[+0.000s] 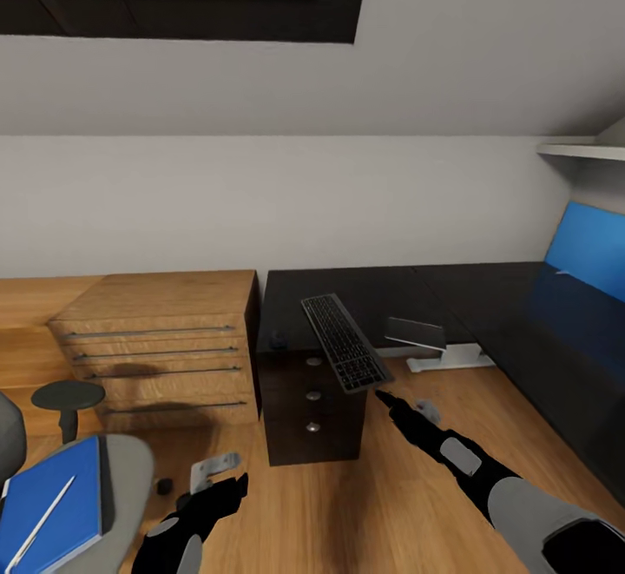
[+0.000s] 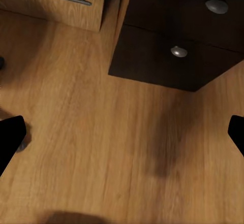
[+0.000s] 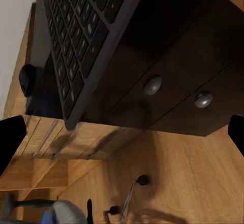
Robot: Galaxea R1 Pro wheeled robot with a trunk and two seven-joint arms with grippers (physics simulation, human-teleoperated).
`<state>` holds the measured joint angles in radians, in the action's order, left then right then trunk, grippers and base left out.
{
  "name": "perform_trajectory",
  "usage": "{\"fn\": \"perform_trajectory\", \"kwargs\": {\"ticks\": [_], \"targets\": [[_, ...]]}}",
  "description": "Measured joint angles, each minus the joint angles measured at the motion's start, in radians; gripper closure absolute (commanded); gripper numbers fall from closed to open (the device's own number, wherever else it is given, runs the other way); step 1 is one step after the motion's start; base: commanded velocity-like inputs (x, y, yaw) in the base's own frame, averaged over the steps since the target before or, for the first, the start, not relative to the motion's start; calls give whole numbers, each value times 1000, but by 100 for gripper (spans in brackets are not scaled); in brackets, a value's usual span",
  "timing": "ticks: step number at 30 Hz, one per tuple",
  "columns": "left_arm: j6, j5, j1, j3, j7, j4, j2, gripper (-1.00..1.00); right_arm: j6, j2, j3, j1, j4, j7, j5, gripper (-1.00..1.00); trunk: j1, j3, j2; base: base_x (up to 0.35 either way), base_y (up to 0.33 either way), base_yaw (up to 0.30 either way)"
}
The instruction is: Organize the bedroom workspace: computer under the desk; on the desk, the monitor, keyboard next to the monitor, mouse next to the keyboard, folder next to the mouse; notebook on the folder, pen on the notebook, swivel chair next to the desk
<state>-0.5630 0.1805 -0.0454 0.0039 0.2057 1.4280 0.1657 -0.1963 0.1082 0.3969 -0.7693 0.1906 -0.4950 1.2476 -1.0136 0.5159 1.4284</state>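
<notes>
Where the head view looks down into the room corner, these lines hold:

Keyboard (image 1: 345, 341): centre of the frame, lying on the black desk surface (image 1: 391, 292), its near end jutting past the front edge over the dark drawer unit (image 1: 312, 413).

Right gripper (image 1: 401, 409): lower right of centre, just below the keyboard's near end, not touching it; in the right wrist view its fingers (image 3: 10, 140) stand spread at both frame edges, released, with the keyboard (image 3: 84, 36) ahead and apart.

Left gripper (image 1: 227, 485): bottom left of centre, over the wooden floor (image 1: 347, 513); in the left wrist view its fingertips (image 2: 10, 140) sit wide apart, released, nothing between them.

Folder (image 1: 52, 509): bottom left corner, bright blue, flat on the grey seat of the swivel chair (image 1: 130, 470).

Pen (image 1: 39, 522): thin white stick lying diagonally on the folder.

Wooden drawers (image 1: 161, 352): left of the desk, a narrow gap from its side.

Blue panel (image 1: 586, 248): right edge, standing on the desk's far wing.
</notes>
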Motion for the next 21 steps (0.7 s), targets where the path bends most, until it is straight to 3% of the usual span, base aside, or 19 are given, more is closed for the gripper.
{"fn": "perform_trajectory", "kwargs": {"ticks": [5,13,21], "targets": [[0,2,0,-5,0,-1,0,-100,-60,12,-1,0,-22,-68,36,-100,-19,16,35,0,0,0],[2,1,0,-66,3,-29,2,-100,-72,14,-1,0,-28,-88,48,-100,-50,41,91,0,0,0],[1,2,0,-77,0,-36,-3,-100,-71,14,0,0,-23,-90,47,-100,-50,41,91,1,0,0]]}}
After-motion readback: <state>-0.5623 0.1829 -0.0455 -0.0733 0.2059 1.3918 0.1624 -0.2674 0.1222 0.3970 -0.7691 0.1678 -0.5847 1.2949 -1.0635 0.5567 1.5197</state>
